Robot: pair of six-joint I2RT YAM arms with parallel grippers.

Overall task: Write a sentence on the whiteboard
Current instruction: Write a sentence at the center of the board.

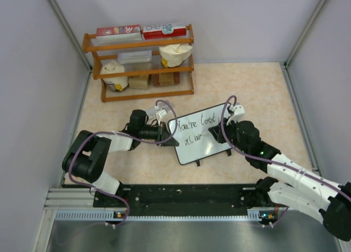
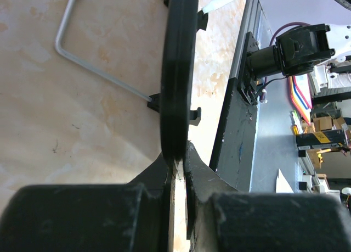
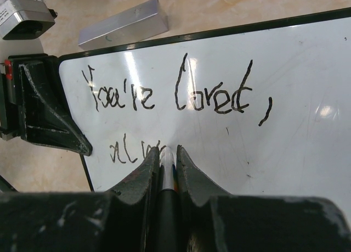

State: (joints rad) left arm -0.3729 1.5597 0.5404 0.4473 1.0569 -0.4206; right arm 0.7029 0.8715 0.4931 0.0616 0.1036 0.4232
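Right tool (image 3: pixel 166 152) pinches a marker (image 3: pixel 167 175), tip at the sentence (image 3: pixel 178 93) on the whiteboard (image 3: pixel 296 153); left tool (image 2: pixel 178 156) clamps its left edge.

2 arms in frame. Left arm (image 1: pixel 90 161) is folded back at the elbow near its base, forearm reaching right and held low. Left gripper (image 1: pixel 166 136) is turned sideways, its 2 fingers (image 2: pixel 200 178) pinched onto the whiteboard (image 1: pixel 207 145) edge. Right arm (image 1: pixel 290 175) stretches from lower right toward upper left, wrist angled down. Right gripper (image 1: pixel 215 134) has its fingers (image 3: pixel 189 169) clamped tight around a marker (image 3: pixel 166 161), which lies in line with the fingers, tip forward.
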